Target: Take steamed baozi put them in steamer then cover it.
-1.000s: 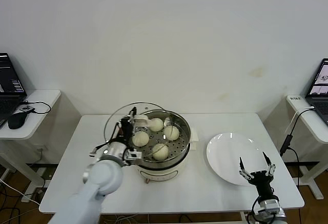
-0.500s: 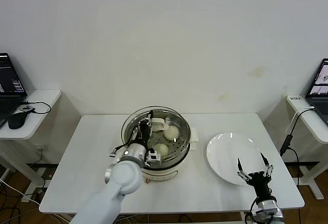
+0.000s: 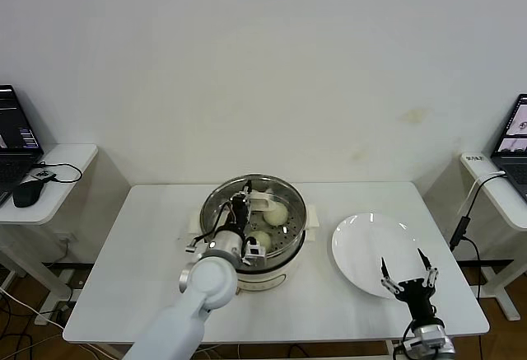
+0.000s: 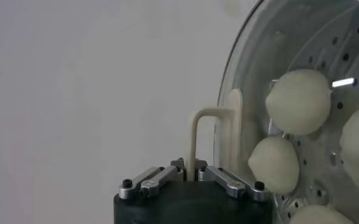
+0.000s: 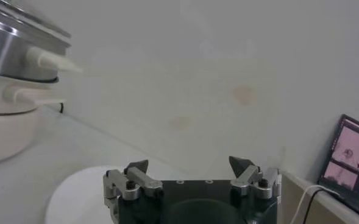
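The steamer (image 3: 290,249) stands mid-table on its white base. My left gripper (image 3: 240,212) is shut on the white bar handle (image 4: 207,131) of the cover (image 3: 272,185), a clear glass lid held over the pot, roughly centred on it. I cannot tell whether its rim rests on the pot. Through the glass, baozi (image 3: 277,212) (image 4: 297,101) lie on the perforated tray (image 4: 325,49); two show in the head view, several in the left wrist view. My right gripper (image 3: 408,282) (image 5: 189,167) hangs open and empty at the table's front right, over the near edge of a white plate (image 3: 370,249).
The white plate (image 5: 81,189) lies right of the steamer (image 5: 14,42). Side tables flank the main table: the left one (image 3: 58,187) carries a laptop (image 3: 12,129) and a mouse (image 3: 26,195), and the right one holds another laptop (image 3: 515,133) with a cable (image 3: 461,228) hanging.
My left gripper has carried the cover rightward from beside the steamer's left rim to over the pot. The right gripper has sunk slightly, still open.
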